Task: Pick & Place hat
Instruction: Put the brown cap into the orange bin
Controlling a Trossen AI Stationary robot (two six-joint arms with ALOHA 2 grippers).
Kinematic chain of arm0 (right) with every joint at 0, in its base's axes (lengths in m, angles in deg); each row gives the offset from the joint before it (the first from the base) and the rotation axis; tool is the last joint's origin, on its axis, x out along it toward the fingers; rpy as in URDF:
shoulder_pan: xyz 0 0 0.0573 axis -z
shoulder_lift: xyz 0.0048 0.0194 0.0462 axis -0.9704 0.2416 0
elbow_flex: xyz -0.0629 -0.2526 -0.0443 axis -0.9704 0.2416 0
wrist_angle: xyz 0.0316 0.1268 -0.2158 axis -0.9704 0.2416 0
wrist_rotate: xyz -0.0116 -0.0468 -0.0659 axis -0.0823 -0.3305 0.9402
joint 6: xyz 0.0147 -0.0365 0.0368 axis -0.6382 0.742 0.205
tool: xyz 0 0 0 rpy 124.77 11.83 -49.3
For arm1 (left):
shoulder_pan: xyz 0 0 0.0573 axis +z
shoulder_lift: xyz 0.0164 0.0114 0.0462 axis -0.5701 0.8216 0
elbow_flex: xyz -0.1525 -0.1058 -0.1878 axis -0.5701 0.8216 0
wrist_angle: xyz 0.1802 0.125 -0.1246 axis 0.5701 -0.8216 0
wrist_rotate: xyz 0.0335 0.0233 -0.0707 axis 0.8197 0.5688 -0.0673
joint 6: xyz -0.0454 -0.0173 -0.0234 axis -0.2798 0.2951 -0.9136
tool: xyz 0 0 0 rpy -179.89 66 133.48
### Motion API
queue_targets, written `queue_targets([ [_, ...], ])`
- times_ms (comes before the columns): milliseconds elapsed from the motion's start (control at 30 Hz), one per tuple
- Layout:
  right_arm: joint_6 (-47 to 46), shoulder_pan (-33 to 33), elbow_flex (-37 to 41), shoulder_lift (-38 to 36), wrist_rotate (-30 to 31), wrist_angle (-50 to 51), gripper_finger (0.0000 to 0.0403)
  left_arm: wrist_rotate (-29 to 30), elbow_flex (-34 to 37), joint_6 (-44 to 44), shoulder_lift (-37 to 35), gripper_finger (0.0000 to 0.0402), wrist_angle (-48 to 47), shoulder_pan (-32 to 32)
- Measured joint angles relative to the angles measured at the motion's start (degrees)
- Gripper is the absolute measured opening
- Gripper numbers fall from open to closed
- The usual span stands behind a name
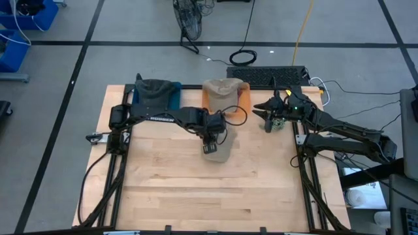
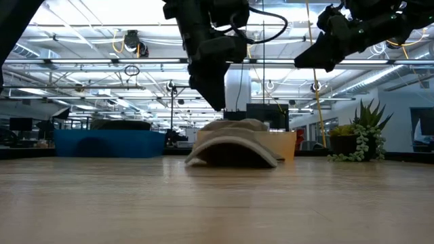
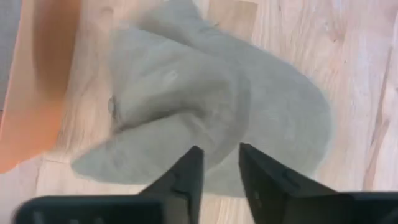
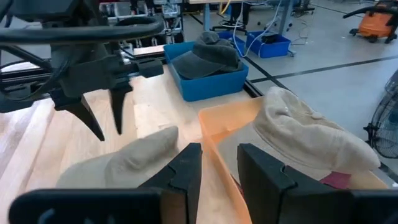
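Hovering my left gripper (image 1: 210, 147) above the tan hat (image 1: 219, 145) lying mid-table near the orange bin (image 1: 243, 99), fingers slightly apart, gripping nothing. Advise moving it away left, letting the right gripper come to the hat.

The pale wooden table top (image 1: 196, 189) looks smooth, with a visible grain and a soft sheen. The beige cloth hat (image 3: 249, 118) on it is matt and softly creased. At the far edge, the orange plastic bin (image 4: 217, 134) and blue plastic bin (image 4: 205, 87) have smooth walls.
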Motion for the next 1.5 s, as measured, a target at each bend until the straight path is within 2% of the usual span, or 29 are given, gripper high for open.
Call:
queue_targets([
  [133, 0.1, 0.0, 0.0, 0.0, -1.5, 0.9, 0.0093, 0.8, 0.0, 0.0, 0.0, 0.0158, 0.0, 0.1],
  [267, 0.2, 0.0, 1.8, 0.0, -4.5, -0.1, 0.0093, 3.3, -0.4, -0.5, -1.0, 0.0189, -3.5, 0.5],
  [433, -2.3, -1.0, 6.9, 1.2, -7.2, -9.2, 0.0093, 10.8, 0.4, 0.1, -6.2, 0.0189, -4.8, 0.6],
  [567, -6.5, -4.4, 7.9, 4.7, -7.4, -17.7, 0.0093, 15.5, 7.9, 2.4, -14.3, 0.0166, 4.2, 0.8],
  [667, -8.8, -7.9, 7.9, 8.8, -7.3, -22.8, 0.0093, 13.5, 18.2, 3.7, -22.4, 0.0146, 18.1, 2.5],
  [800, -8.8, -13.8, 7.9, 16.3, -4.8, -29.4, 0.0100, 7.7, 32.2, 4.2, -32.5, 0.0122, 36.8, 6.1],
  [900, -8.3, -17.9, 6.2, 23.2, -0.9, -32.5, 0.0113, 3.3, 40.8, 4.7, -37.9, 0.0108, 50.7, 8.7],
  [1033, -7.6, -22.4, 0.9, 33.0, 3.8, -32.2, 0.0137, -0.7, 48.3, 4.7, -41.6, 0.0095, 63.2, 11.0],
  [1133, -7.4, -24.3, -2.9, 40.4, 7.7, -32.0, 0.0154, -2.2, 50.7, 4.7, -42.3, 0.0093, 67.1, 11.9],
  [1333, -9.3, -24.9, -11.2, 53.5, 8.0, -31.7, 0.0176, -4.7, 50.9, 5.0, -42.3, 0.0093, 66.6, 12.3],
  [1500, -9.0, -24.3, -16.2, 59.6, 8.0, -25.5, 0.0176, -5.6, 50.9, 6.0, -44.5, 0.0093, 64.1, 12.3],
])
